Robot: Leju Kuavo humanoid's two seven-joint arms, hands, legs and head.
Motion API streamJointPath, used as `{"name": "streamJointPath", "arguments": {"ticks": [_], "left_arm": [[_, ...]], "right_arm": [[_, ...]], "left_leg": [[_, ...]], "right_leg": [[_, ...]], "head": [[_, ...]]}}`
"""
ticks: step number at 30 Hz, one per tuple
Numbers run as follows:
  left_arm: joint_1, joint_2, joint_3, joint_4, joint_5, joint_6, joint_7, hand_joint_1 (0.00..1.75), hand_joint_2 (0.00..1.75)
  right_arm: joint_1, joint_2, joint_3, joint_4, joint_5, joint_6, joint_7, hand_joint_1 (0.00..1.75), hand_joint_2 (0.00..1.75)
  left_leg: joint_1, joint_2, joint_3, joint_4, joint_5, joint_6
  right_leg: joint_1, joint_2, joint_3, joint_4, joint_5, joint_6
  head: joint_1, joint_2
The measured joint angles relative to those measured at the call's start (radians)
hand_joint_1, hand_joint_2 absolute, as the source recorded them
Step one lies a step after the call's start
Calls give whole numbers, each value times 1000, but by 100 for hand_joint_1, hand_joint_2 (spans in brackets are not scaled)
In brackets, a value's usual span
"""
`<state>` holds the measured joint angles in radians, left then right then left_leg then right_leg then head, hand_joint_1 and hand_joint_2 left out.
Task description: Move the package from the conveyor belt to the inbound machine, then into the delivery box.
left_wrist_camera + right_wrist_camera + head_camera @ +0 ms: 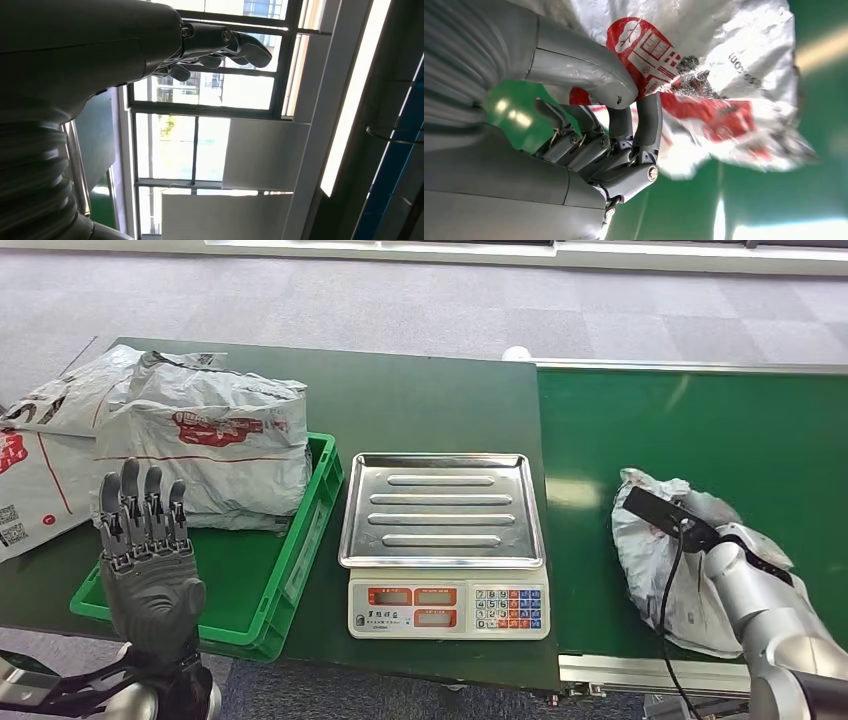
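A crumpled white package (648,545) with red print is being lifted over the green conveyor belt (700,420) at the right. My right hand (712,530) is on its near right side. In the right wrist view the thumb and fingers (646,120) pinch a fold of the package (724,75), so my right hand (624,130) holds it. The inbound machine, a scale with a steel tray (443,468), stands empty at the middle. My left hand (145,540) is raised at the lower left, open with fingers straight up, in front of the green delivery box (300,570); it (215,45) holds nothing.
Two grey-white packages (210,435) are piled in the far part of the green box. Another flat package (35,470) lies on the dark table left of it. The scale's keypad and displays (450,608) face me near the table's front edge.
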<state>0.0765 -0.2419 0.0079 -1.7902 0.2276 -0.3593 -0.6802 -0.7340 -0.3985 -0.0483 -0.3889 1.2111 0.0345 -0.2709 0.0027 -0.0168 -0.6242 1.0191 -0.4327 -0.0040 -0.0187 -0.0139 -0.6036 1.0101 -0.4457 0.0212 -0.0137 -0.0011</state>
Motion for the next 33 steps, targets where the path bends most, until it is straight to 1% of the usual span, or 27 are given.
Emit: {"name": "streamJointPath", "arguments": {"ticks": [2,3,7,11,17,23,26,28,31,33], "left_arm": [[7,-3,5,-15,0,2,6,0,175],[9,-5,7,-22,1,2,11,0,175],[10,-12,10,-36,1,5,23,0,175],[9,-14,11,-39,0,7,27,0,175],[8,-14,11,-40,0,6,28,0,175],[7,-14,11,-39,1,5,29,0,175],[3,-14,11,-37,2,-5,29,0,175],[-8,-14,11,-29,3,-19,31,0,175],[-40,-14,2,1,5,-48,34,0,175],[-60,-14,-13,27,6,-60,32,0,175]], "right_arm": [[-38,2,5,-59,8,-92,32,175,175],[-57,3,10,-104,10,-105,48,175,175],[-104,12,35,-310,15,-54,98,175,175],[-128,20,60,-465,22,-30,115,175,175],[-139,25,79,-583,35,-55,123,175,175],[-140,27,87,-636,36,-57,124,175,175],[-140,35,96,-663,30,-42,100,175,175],[-141,55,122,-687,20,10,52,175,175],[-144,106,217,-698,-17,91,-36,175,175],[-145,151,313,-689,-64,109,-87,175,175]], "left_leg": [[0,1,0,0,0,0],[0,2,0,0,0,0],[0,2,1,0,0,0],[0,1,1,0,0,0],[0,1,1,0,0,0],[0,1,1,0,0,0],[0,2,1,0,0,0],[0,3,1,0,0,0],[1,8,3,-1,0,0],[1,11,4,-1,0,-1]], "right_leg": [[0,1,-1,0,0,0],[0,1,-1,0,1,0],[0,1,-1,0,0,0],[0,0,-1,0,0,0],[0,1,0,0,0,0],[0,1,0,0,0,0],[0,1,0,0,0,0],[0,3,0,0,0,0],[1,7,-1,0,1,-1],[2,10,-1,0,2,-2]], "head": [[0,0],[0,0],[0,0],[0,0],[0,0],[0,0],[0,0],[0,0],[0,0],[0,0]]}}
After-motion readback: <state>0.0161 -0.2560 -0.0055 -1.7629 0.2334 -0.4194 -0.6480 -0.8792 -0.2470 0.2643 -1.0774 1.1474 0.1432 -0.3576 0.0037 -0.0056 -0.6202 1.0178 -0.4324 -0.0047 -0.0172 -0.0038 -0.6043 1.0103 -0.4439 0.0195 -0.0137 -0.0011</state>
